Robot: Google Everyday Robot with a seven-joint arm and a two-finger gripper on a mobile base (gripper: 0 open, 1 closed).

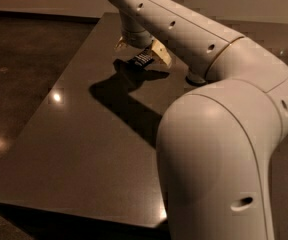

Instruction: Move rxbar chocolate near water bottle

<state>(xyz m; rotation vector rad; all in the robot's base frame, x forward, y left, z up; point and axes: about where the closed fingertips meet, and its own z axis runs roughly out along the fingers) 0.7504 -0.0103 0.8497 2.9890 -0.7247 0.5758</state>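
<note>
Gripper: the gripper (141, 50) hangs low over the far part of the table (84, 149), its pale fingers (161, 54) spread wide and holding nothing.
Rxbar chocolate: the rxbar chocolate (143, 59) lies directly beneath, between the two fingers, its long axis slanting across the gap.
Contact: I cannot tell whether either finger touches it.
Water bottle: not identifiable; only a round base (196, 77) peeks out under the arm (194, 39), to the right of the bar.
Surface: dark, glossy tabletop, strong shadow.
Room: dim brown floor (19, 59), pale wall behind.

One table (84, 134), one half-hidden container (196, 78), one rxbar chocolate (143, 59), one hand (140, 51) just above it.
</note>
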